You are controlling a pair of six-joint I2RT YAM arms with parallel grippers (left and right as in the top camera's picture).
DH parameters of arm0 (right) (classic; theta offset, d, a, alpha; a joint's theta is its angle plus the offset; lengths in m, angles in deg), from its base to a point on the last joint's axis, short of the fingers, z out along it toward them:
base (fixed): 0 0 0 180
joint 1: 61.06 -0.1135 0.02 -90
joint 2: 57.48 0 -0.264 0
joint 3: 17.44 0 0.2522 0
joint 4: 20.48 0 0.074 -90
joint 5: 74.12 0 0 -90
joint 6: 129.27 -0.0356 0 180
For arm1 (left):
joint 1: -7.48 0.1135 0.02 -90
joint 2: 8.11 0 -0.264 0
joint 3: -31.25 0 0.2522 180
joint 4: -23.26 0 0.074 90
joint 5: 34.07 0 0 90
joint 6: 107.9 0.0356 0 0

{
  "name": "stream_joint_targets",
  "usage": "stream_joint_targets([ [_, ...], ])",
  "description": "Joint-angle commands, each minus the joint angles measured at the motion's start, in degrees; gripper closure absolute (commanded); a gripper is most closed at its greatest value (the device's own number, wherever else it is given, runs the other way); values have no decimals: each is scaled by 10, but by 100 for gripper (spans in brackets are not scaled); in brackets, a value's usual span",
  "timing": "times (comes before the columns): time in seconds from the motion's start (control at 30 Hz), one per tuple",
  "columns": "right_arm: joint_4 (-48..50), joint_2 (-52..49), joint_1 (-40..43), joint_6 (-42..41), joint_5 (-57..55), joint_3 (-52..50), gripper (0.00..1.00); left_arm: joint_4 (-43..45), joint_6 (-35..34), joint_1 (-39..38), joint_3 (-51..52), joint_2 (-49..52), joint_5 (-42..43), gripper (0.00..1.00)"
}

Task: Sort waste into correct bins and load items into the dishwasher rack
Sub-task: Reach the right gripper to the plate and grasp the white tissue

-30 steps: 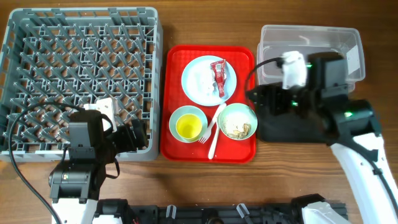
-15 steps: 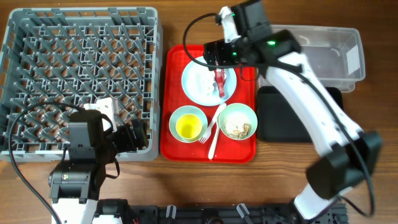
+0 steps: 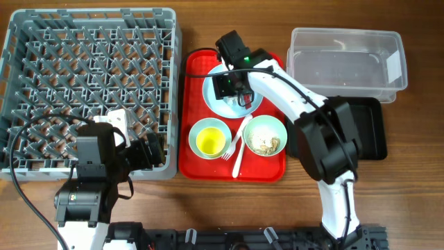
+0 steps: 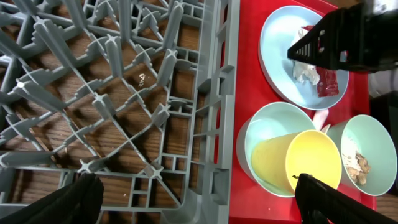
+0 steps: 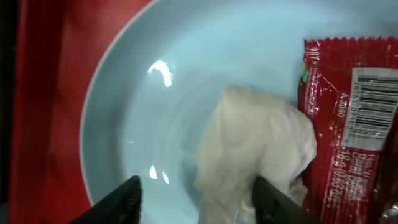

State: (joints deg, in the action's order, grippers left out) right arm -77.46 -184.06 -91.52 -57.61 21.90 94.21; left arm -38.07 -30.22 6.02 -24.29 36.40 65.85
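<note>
So far nothing is sorted: the dishwasher rack (image 3: 90, 83) holds no dishes; sauce packet (image 5: 348, 124) and crumpled wrapper (image 5: 255, 143) lie on the plate (image 5: 143, 124). The right gripper (image 5: 198, 198) is closing around the wrapper, the left gripper (image 4: 199, 196) spread at the rack's edge.

Tray (image 3: 263, 167): red, rect. w/ rounded corners and raised rim; I see it lying flat, approx. mid-table.
Table (image 3: 208, 208): brown wood; I see the grain running left-right in overhead view.
</note>
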Motion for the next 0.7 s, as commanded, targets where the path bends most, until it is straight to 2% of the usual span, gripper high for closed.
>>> stream_joint_targets([
  [0.0,-5,-10,0,-22,-19,6,52,2,-1,-3,-12,-3,7,0],
  [0.27,-33,-10,0,-59,-78,-1,79,2,-1,-3,-12,-3,7,0],
  [0.37,-35,-10,-1,-59,-78,-1,94,2,-1,-3,-12,-3,7,0],
  [0.57,-53,-8,-1,-63,-77,-1,96,2,-1,-3,-12,-3,7,0],
  [0.67,-67,30,-1,-66,-78,0,96,2,-1,-3,-12,-3,7,0],
])
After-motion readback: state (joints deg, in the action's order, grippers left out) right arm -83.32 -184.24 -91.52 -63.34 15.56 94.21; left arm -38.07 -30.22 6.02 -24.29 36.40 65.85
